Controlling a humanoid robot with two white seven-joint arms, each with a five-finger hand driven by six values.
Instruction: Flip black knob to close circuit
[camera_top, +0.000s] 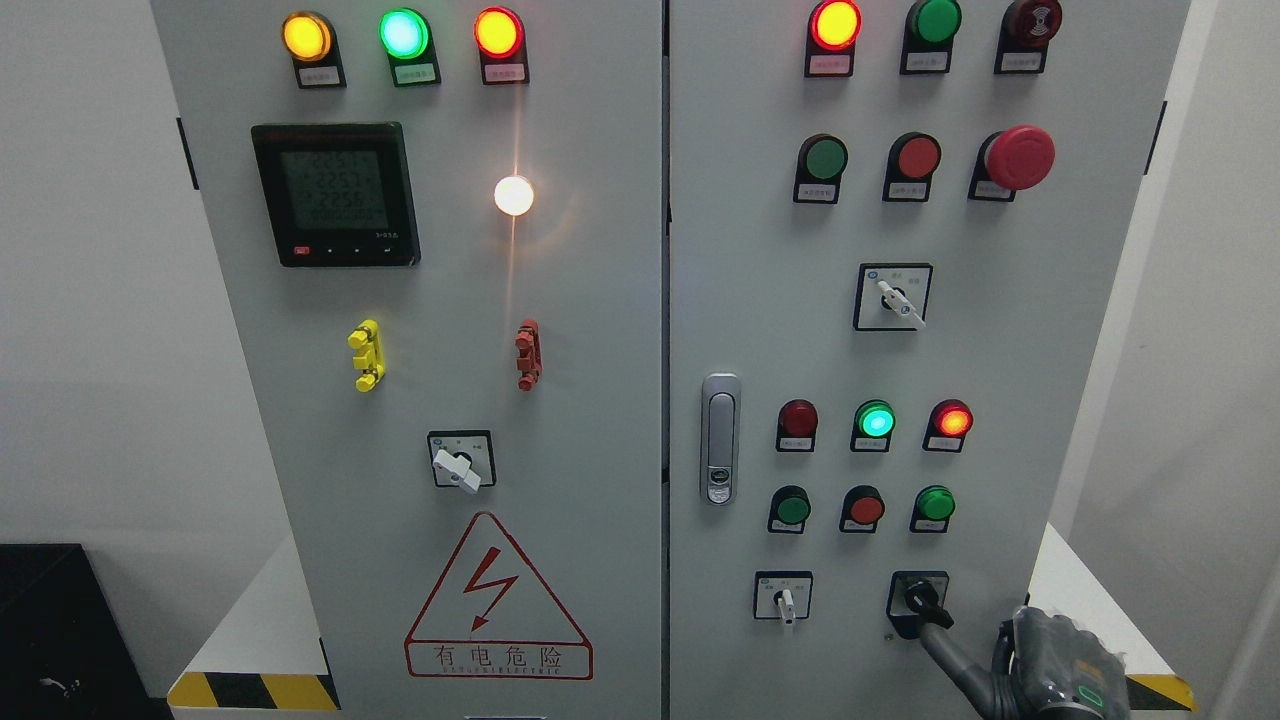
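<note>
The black knob (921, 598) sits in a black-framed switch plate at the bottom right of the right cabinet door (760, 300), its handle pointing down and to the right. My right hand (1050, 670) comes in from the lower right corner. Its dark grey tip touches the knob's lower right side. Most of the hand is cut off by the frame's bottom edge. The left arm does not show.
A white-handled selector (786, 600) sits left of the knob. Green and red push buttons (865, 508) and lit indicator lamps (876, 420) are above. A silver door latch (719, 438) is at the door's left edge. A hazard-striped base edge (1160, 688) lies beside my hand.
</note>
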